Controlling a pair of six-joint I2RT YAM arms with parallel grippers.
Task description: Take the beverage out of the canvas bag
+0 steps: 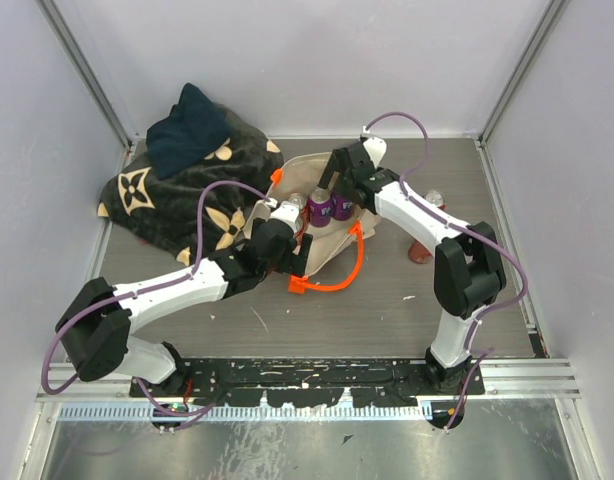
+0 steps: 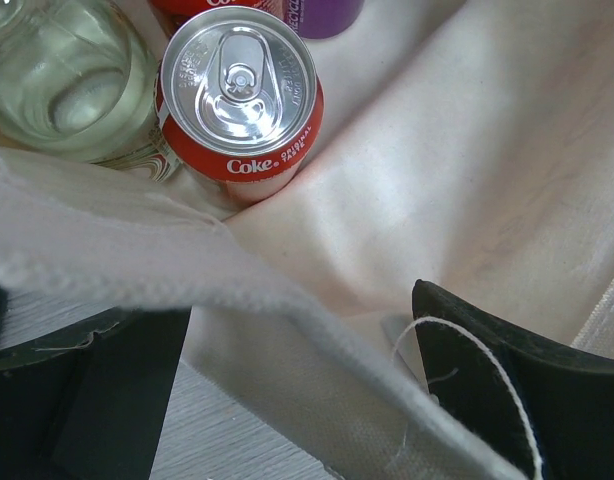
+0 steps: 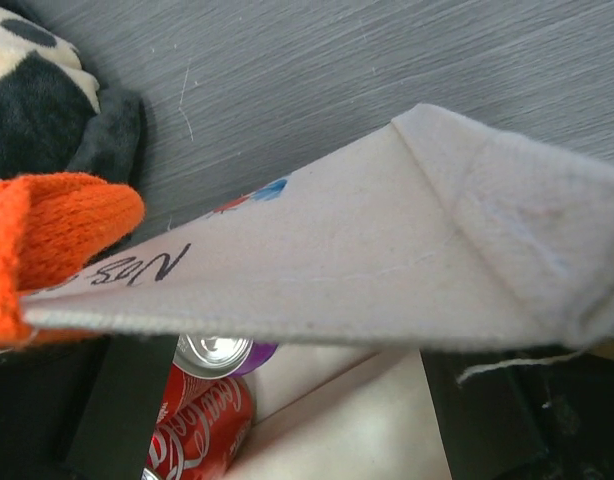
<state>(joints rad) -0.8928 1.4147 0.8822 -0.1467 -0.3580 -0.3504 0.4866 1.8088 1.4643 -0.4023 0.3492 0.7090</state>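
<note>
Canvas bag: the canvas bag (image 1: 325, 243) sits near the middle of the table (image 1: 387, 300), mouth open upward, with an orange handle (image 1: 357, 262) drooping over its near side.
Drinks: a Coke can (image 2: 239, 95) stands upright inside the bag, touching a clear glass jar (image 2: 62, 80). Two purple cans (image 1: 320, 207) stand to the right of it, near the bag's middle.
Left gripper: the left gripper (image 2: 302, 330) is at the bag's left near rim. Its jaws are wide apart, with the cloth edge running between them, and they grip nothing.
Right gripper: the right gripper (image 3: 287, 385) is at the bag's far rim, beside an orange tab (image 3: 47, 240). It is spread wide with the rim crossing in front of it, and it holds nothing.
Outside the bag: another can (image 1: 433, 199) stands towards the right edge, partly hidden by the right arm.
Far left corner: a dark patterned blanket (image 1: 177, 200) is heaped here, with a dark blue cloth (image 1: 187, 130) on top.
</note>
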